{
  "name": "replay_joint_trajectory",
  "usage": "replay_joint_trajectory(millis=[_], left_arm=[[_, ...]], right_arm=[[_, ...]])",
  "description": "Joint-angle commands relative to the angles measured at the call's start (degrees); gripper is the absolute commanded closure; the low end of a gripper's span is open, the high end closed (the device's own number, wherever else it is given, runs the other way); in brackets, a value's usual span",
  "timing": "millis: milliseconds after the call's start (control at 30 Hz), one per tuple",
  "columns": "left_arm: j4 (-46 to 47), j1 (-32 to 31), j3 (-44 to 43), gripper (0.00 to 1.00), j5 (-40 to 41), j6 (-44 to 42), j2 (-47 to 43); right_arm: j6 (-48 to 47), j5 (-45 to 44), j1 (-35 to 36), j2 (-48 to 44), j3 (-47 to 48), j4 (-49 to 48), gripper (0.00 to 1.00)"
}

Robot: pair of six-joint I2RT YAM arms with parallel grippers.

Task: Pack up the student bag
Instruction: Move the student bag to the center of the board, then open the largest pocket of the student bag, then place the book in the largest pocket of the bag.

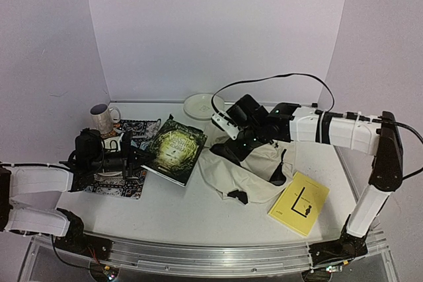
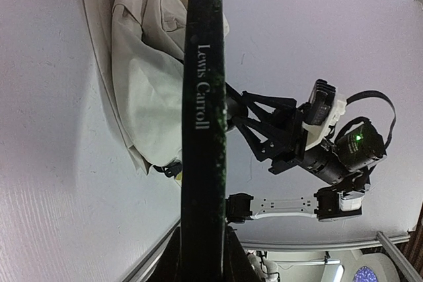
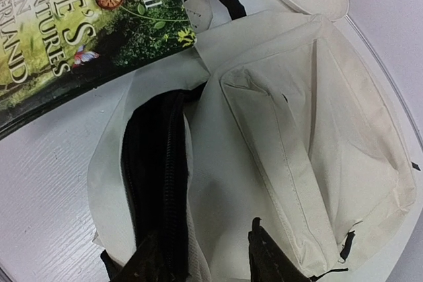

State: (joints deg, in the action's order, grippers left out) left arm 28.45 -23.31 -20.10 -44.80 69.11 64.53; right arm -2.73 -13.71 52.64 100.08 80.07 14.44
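Observation:
The student bag, cream fabric with black straps, lies crumpled on the table right of centre. Its dark zipper mouth gapes open in the right wrist view. My right gripper hovers low over the bag's left end, open. One fingertip sits at the zipper edge and the other is on the cream cloth outside it. A dark green Alice in Wonderland book is tilted up left of the bag. My left gripper is shut on the book's spine, at its left edge.
A yellow book lies flat near the front right. A white plate sits at the back centre, a mug at the back left. A patterned placemat lies under my left arm. The right arm faces the left wrist camera.

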Motion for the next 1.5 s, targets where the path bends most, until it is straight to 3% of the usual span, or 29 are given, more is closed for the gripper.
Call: replay_joint_trajectory(millis=[0,167,467,833,1467], left_arm=[[5.2,-1.3,-1.3,1.00,-3.1,0.8,-2.3],[5.0,-4.0,-2.5,1.00,-2.1,1.5,-1.8],[5.0,-9.9,-5.7,1.00,-0.6,1.2,2.0],[5.2,-15.6,-14.7,1.00,2.4,0.1,10.2],[7.6,-18.8,-28.3,1.00,11.5,5.5,29.8]], right_arm=[[1.1,-1.6,-0.3,1.9,0.6,4.3,0.71],[2.0,-12.5,-0.2,-0.1,5.4,5.5,1.00],[1.3,-21.0,-0.2,-3.5,11.9,2.8,1.00],[-1.5,-15.5,0.2,-7.4,10.7,-4.7,1.00],[-3.5,-9.4,0.8,-8.2,8.2,-9.4,1.00]])
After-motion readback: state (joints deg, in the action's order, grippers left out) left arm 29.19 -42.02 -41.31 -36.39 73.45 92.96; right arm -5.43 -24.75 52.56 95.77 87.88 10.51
